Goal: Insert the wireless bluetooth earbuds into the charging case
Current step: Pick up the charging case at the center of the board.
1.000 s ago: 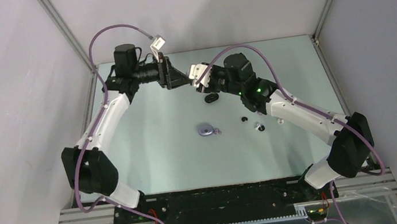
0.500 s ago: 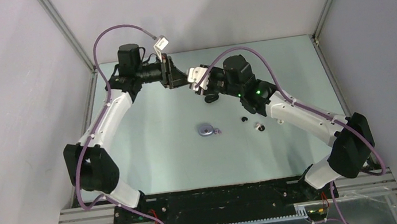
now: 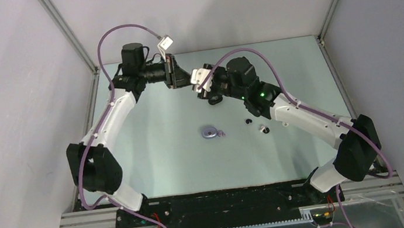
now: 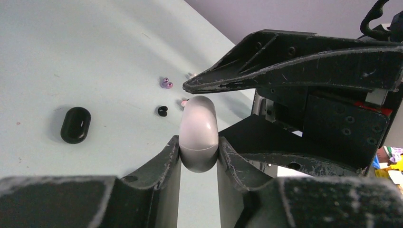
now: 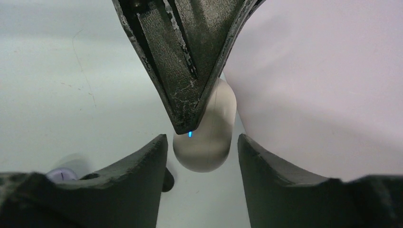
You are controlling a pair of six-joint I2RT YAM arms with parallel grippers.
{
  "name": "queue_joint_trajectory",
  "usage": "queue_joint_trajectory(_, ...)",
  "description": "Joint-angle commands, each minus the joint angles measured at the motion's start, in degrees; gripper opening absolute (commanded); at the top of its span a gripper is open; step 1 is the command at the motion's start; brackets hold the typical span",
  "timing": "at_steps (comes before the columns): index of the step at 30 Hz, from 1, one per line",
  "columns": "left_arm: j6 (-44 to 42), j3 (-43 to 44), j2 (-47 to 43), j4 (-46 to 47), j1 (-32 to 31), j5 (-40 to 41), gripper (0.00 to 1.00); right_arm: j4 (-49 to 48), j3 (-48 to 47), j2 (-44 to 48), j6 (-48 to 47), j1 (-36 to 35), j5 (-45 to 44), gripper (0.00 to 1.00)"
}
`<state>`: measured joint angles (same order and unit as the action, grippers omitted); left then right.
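vs 1 s ago: right claw [image 5: 202, 138] has barely moved and is still right by the left claw [image 4: 198, 141]. The two still meet over the back of the table [image 3: 158, 155]. Left arm has shifted slightly toward the back. Right wrist now covers part of the black case [image 4: 76, 124], which was in full view before. Loose bits on the table haven't moved.

Left claw: clamped on a pale case [image 4: 199, 116], one finger on each side at the seam, holding it off the table. The case's long axis runs along the left fingers, with the rounded end sticking out past the tips toward the right claw. Seam line is shut. A small blue light shows on the case by a left fingertip in the right wrist view.

Right claw: open, gripping nothing. Its fingers bracket the case's free end, with a gap on each side in the right wrist view.

Buds are on the table. The black bud [image 3: 248, 121] is right of centre, with another dark bud [image 3: 263, 130] near it. The lavender bud [image 3: 221, 134] is right against the lavender case [image 3: 208, 132]. They're too small to tell which way they point. Black case lies flat, apart from the buds.
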<state>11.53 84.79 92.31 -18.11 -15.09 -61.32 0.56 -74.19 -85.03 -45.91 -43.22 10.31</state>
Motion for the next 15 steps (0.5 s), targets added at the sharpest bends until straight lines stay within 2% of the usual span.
queue_joint_trajectory(1,-2.7,2.2,0.0,2.3,-0.3,-2.9,0.03,0.3,-0.6,2.5,4.9,1.0,3.0,0.71)
queue_joint_trajectory(2,-3.9,1.8,-0.1,1.9,-0.3,-3.0,0.01,2.3,-1.2,3.5,6.0,2.6,4.9,0.84)
queue_joint_trajectory(4,-9.4,1.2,-1.0,-0.3,-0.2,-2.3,0.0,7.3,-2.4,5.1,9.0,4.9,11.1,0.95)
queue_joint_trajectory(5,-15.5,0.6,-1.5,-1.4,-0.2,-1.5,0.0,10.4,-2.8,5.5,10.9,5.6,13.7,0.97)
queue_joint_trajectory(6,-18.2,0.1,-1.9,-3.0,-0.2,-1.3,0.0,12.0,-4.1,6.3,12.1,7.1,15.0,0.99)
queue_joint_trajectory(9,-31.7,-4.6,-4.9,-3.9,-0.1,-2.3,0.0,20.8,-9.0,6.2,17.3,11.1,25.4,0.99)
queue_joint_trajectory(11,-37.6,-7.9,-7.2,-2.5,-0.1,-3.1,0.0,24.3,-11.6,4.6,19.7,14.1,32.5,0.97)
queue_joint_trajectory(15,-46.0,-11.7,-10.1,0.6,0.0,-5.2,0.0,28.3,-16.7,0.7,21.9,16.8,38.7,0.91)
